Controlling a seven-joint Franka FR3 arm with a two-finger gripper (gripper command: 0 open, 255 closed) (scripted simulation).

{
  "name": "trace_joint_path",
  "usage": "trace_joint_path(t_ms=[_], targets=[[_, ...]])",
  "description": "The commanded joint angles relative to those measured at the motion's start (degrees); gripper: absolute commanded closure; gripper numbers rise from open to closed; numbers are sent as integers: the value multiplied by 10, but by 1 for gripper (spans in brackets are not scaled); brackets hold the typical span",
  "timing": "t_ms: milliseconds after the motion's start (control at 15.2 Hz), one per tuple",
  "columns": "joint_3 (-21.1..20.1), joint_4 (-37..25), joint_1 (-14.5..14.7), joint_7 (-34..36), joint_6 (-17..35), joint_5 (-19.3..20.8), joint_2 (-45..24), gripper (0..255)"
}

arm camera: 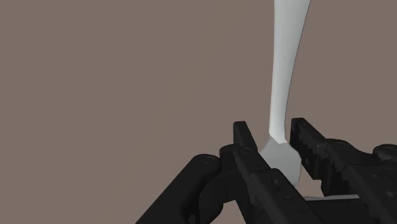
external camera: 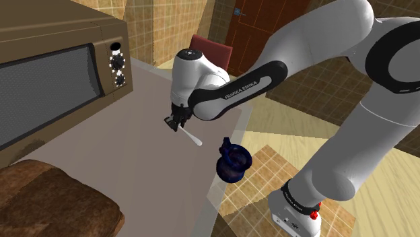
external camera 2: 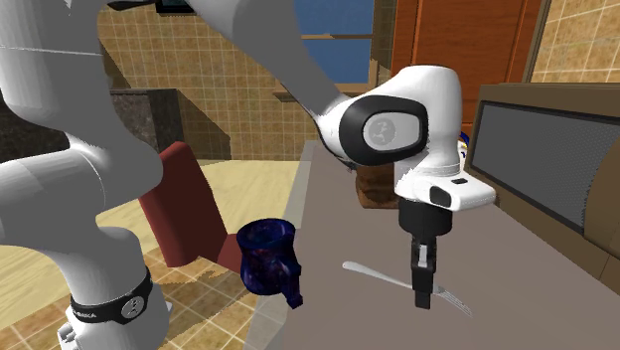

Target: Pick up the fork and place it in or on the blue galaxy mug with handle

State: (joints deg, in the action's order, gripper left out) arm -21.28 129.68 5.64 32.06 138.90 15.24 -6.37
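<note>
Because the fork lies flat on the counter, the claw stands upright, clenched across its narrow neck; by the shoulder view, the blue mug sits at four o'clock.

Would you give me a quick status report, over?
Hand shut on fork. Fork low on table. Mug at table edge, way clear.

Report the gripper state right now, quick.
Gripper: closed on the fork, fingers clasping it where the handle widens toward the head.
</note>
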Motion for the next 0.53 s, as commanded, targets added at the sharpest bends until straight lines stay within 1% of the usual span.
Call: trace_joint_path(t_ms=[0,462], targets=[[-2,-5,-1,-10,-15,-11,12,255],[-5,-23,-3,-35,-63,-40,47,255]])
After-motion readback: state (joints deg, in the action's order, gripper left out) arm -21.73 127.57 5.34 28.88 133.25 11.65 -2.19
